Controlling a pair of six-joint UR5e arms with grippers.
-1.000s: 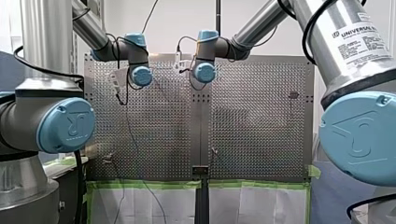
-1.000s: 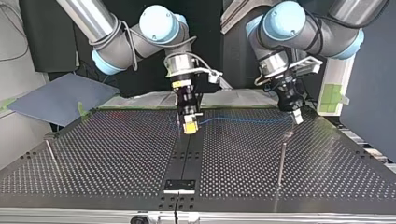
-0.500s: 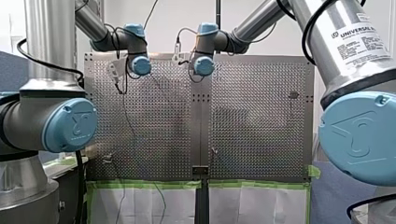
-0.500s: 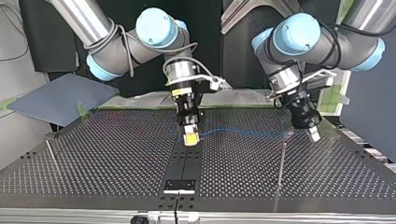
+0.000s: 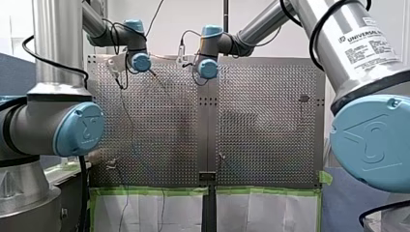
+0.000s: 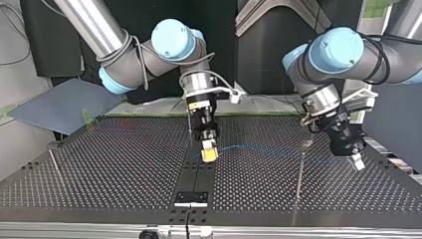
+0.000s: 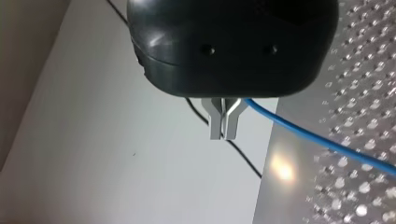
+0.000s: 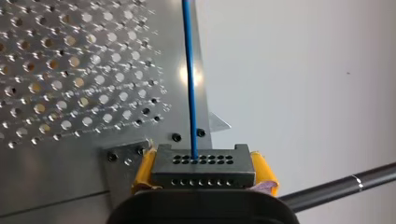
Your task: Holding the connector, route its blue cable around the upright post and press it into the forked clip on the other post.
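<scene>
The right pincer is clamped on the connector, its yellow pads squeezing the black block from both sides. It hangs low over the centre strip of the perforated counter. The blue cable comes straight out of the connector's face and stretches across toward the top view's right. There the left pincer has it: the metal fingers are drawn together, and the cable leaves from between them, so it looks pinched there rather than just draped.

The job is in its routing step. The line runs between the two pincers and passes the head of the upright post. From across the counter it is hard to say which side of the post the cable lies on, or whether it touches. A second thin post stands well apart at the top view's left, with no cable near it. Which of the two carries the fork does not show.

The next move probably calls for the left pincer to sweep the cable round the nearer post. The right pincer would hold the connector steady, with enough tension that the line wraps cleanly before it is pressed into the clip.
</scene>
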